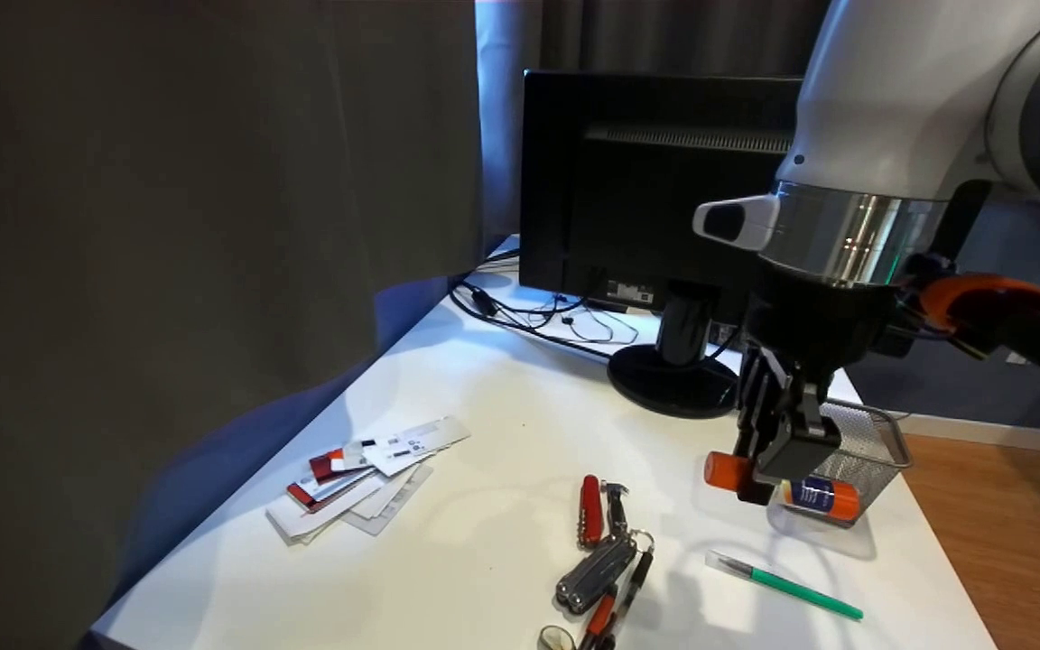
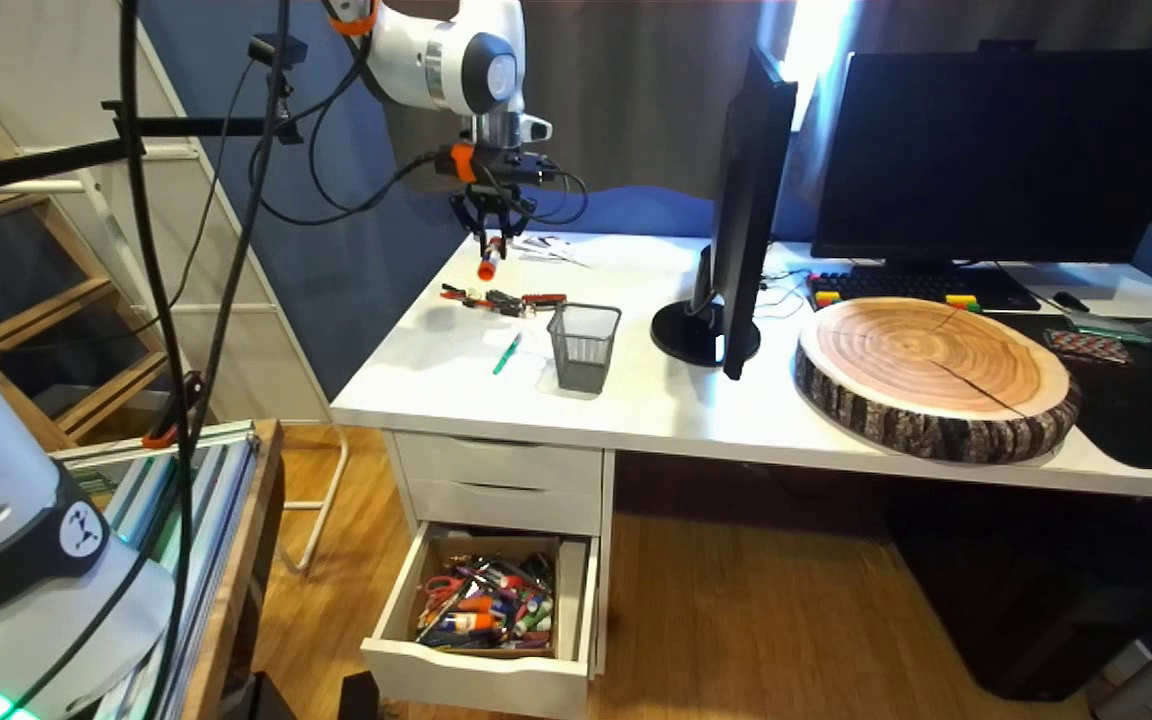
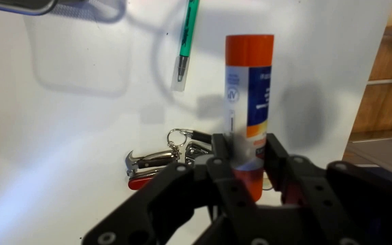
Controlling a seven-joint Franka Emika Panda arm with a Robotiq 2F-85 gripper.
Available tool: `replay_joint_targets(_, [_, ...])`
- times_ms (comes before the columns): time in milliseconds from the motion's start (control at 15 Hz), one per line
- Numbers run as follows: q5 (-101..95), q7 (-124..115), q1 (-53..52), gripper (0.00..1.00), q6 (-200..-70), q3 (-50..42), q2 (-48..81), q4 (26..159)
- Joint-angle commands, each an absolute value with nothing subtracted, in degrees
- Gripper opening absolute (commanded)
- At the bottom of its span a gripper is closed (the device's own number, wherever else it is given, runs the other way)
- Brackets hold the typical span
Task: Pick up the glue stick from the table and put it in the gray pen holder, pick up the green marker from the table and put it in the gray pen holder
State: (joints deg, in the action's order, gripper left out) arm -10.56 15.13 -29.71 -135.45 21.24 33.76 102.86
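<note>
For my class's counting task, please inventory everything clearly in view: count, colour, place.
desk: 1, white, by curtains
glue stick: 1, orange-white-blue, in hand
marker: 1, green, desk
mesh pen holder: 1, gray, desk
pocket knife: 1, red, desk
claw hammer: 1, silver-black, desk
multitool: 1, gray, desk
papers: several, mostly white, desk
log slice: 1, brown, desk
monitors: 2, black, desk
keyboard: 1, black, desk
drawers: 3, white, under desktop
stationery: many, mixed, open drawer
arm: 1, white, above desk
hand: 1, black, above desk
</note>
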Motion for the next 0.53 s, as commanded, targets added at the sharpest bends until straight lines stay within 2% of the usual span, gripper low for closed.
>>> replay_joint_targets(0, [-10.8,15.0,-29.6,0.3,-135.2,21.5,34.2,102.6])
replay_joint_targets(133, [-10.8,15.0,-29.6,0.3,-135.3,21.5,34.9,102.6])
replay_joint_targets(200, [-10.8,15.0,-29.6,0.08,-135.3,21.5,35.1,102.6])
replay_joint_targets(467, [-7.6,16.1,-25.1,0.08,-144.0,22.7,31.9,107.4])
